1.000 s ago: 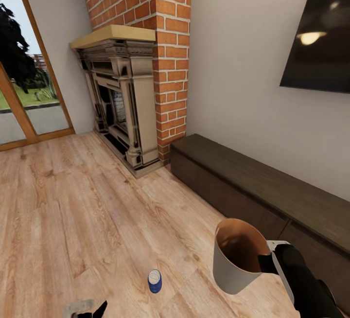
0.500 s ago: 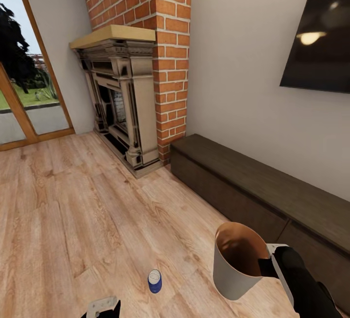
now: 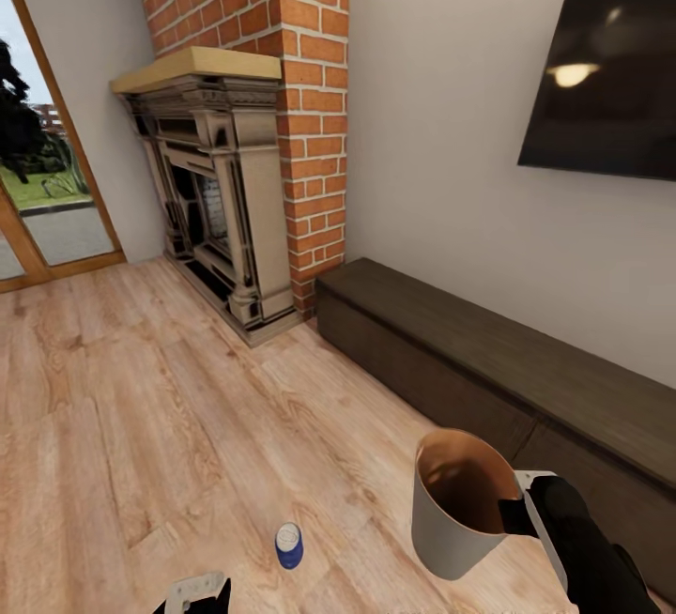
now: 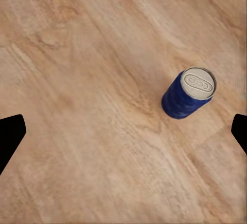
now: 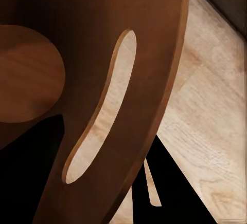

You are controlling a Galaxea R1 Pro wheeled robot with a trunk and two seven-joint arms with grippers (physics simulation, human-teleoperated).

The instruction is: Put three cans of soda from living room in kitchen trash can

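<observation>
fingers of the left gripper (image 4: pixel 123 131) spread wide in the left wrist view, dark tips at both edges, the blue soda can (image 4: pixel 189 93) upright on the wood floor (image 4: pixel 77 54) between them but off toward one tip, so a grasp probably needs re-centring. right wrist view: fingers pinching the rim of the trash can (image 5: pixel 103 80), brown inside facing the camera. head view: right gripper (image 3: pixel 514 511) holds the bin off the floor mouth-up, likely to receive cans; blue can near it, in the living room by the brick fireplace (image 3: pixel 235 173).
</observation>
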